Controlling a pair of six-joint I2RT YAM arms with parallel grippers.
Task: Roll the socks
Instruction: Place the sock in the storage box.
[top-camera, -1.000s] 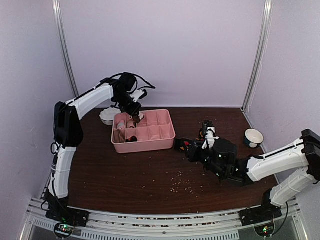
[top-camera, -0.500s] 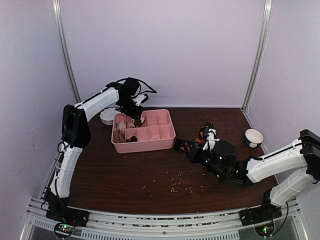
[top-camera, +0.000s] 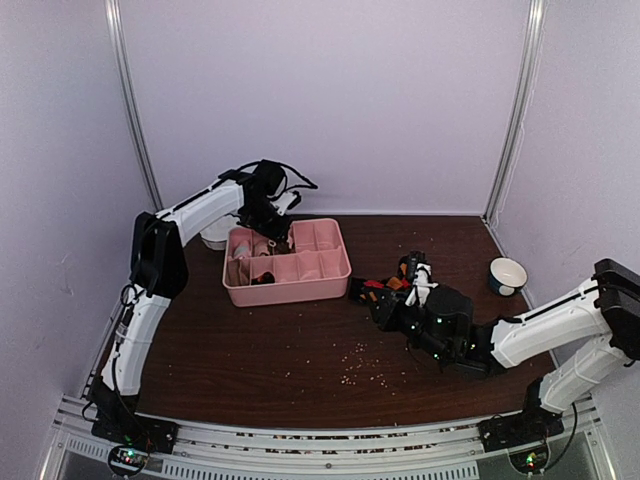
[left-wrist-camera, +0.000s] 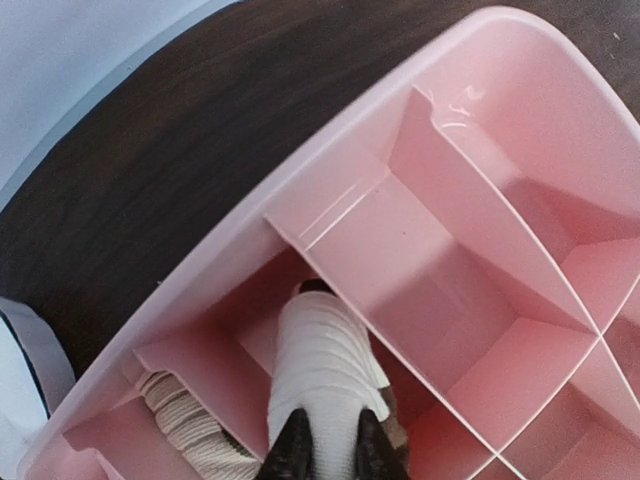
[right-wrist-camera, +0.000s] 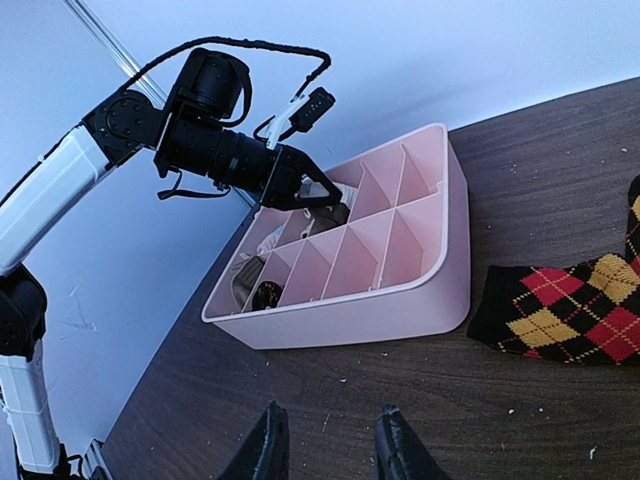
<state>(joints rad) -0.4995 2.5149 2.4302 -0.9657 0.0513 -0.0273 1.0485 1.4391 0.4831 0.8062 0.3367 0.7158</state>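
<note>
My left gripper (top-camera: 272, 232) reaches down into the back-middle compartment of the pink tray (top-camera: 300, 287). In the left wrist view its fingertips (left-wrist-camera: 296, 440) press on both sides of a rolled cream-white sock (left-wrist-camera: 320, 360) that stands in that compartment. A black argyle sock (right-wrist-camera: 565, 315) with red and yellow diamonds lies flat on the table right of the tray, and the top view shows this argyle sock (top-camera: 380, 288) too. My right gripper (right-wrist-camera: 330, 450) hovers well above the table near the tray's front-right corner, open and holding nothing, with the argyle sock to its right.
A ribbed beige roll (left-wrist-camera: 180, 420) fills the neighbouring compartment, and a dark roll (right-wrist-camera: 265, 295) sits in the front-left one. A small white bowl (top-camera: 507, 273) stands at the far right. Crumbs (top-camera: 365, 365) are scattered mid-table. A white object (top-camera: 212, 236) lies behind the tray's left end.
My left gripper has moved right and down, deeper into the tray with the white sock. The right gripper's fingers have narrowed slightly and the arm has barely moved.
</note>
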